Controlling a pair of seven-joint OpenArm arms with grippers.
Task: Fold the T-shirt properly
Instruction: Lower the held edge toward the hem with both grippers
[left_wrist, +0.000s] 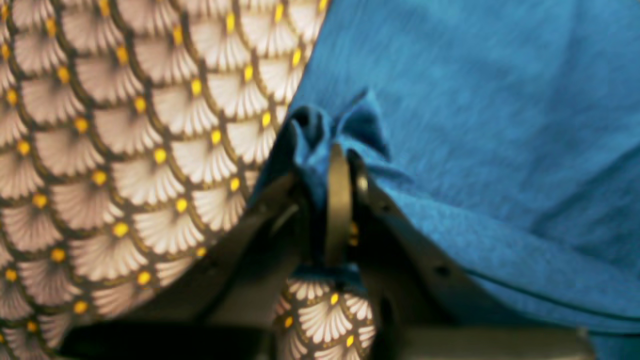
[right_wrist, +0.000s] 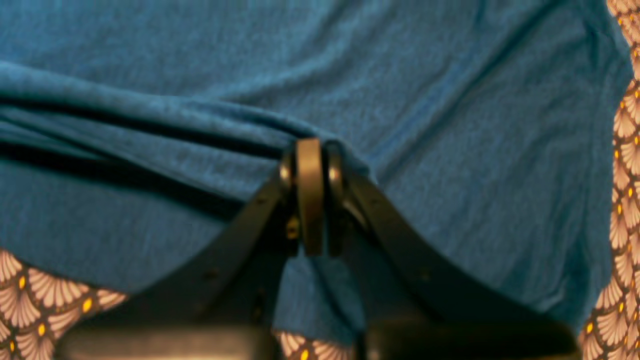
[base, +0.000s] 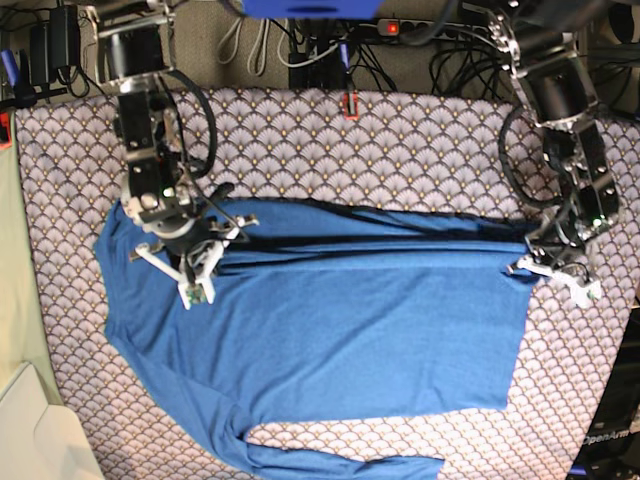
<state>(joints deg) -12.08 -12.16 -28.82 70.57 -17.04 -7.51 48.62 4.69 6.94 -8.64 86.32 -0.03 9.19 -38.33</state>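
Cloth (base: 400, 150) printed with pale scallops and yellow dots covers the whole table, and on it lies the T-shirt (base: 340, 330), a plain medium-blue knit with no print; the only writing in view, at the lower right corner of the base view, is too small to read. It spreads flat over the middle, one long sleeve (base: 330, 462) trailing along the near edge, and its far edge is pulled into a taut dark ridge running straight between the two sets of fingers. The right gripper (right_wrist: 310, 150) has its fingers pressed together on a bunched fold of the T-shirt, creases fanning away to one side of them. The left gripper (left_wrist: 342, 150) pinches a small crumpled tuft at the T-shirt's corner, fingers narrow, bare patterned cloth lying just beyond that corner. Open cloth shows on the far side of both grippers and along the table's side edges.
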